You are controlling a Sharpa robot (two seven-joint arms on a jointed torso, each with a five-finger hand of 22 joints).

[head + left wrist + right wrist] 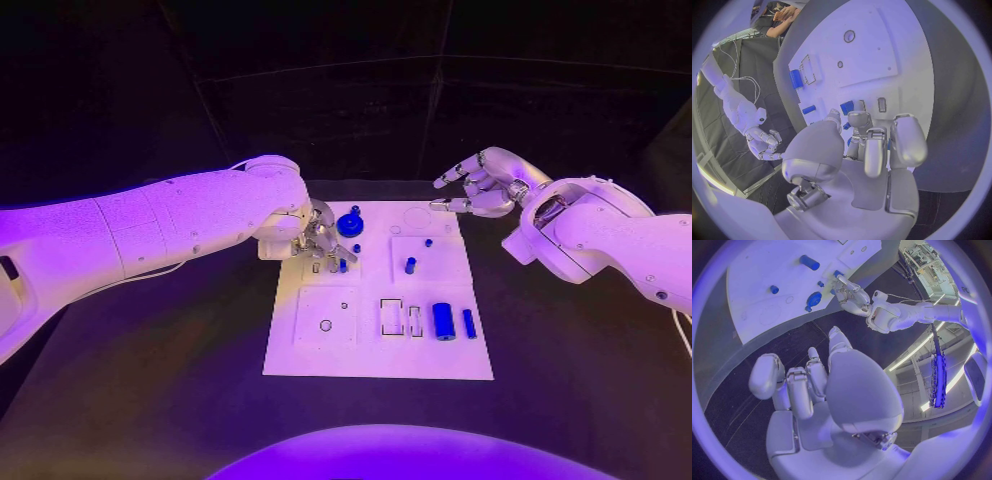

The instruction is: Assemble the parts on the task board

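White task board [378,350] lies mid-desk as the left hand [317,243] lowers its fingers onto small blue parts [355,248] at its far-left corner, grip unclear, apparently seating one, while the right hand [483,186] hovers open.

The board [378,350] is white and lies on a black table [144,400]. The parts on it are blue: a fat cylinder [444,321] and a slimmer bar [469,322] near the board's right edge, a small peg [410,265] mid-board, and a darker round piece [349,227] toward its far left corner. Both arms are white, and the left hand [320,243] and right hand [473,186] are silver.
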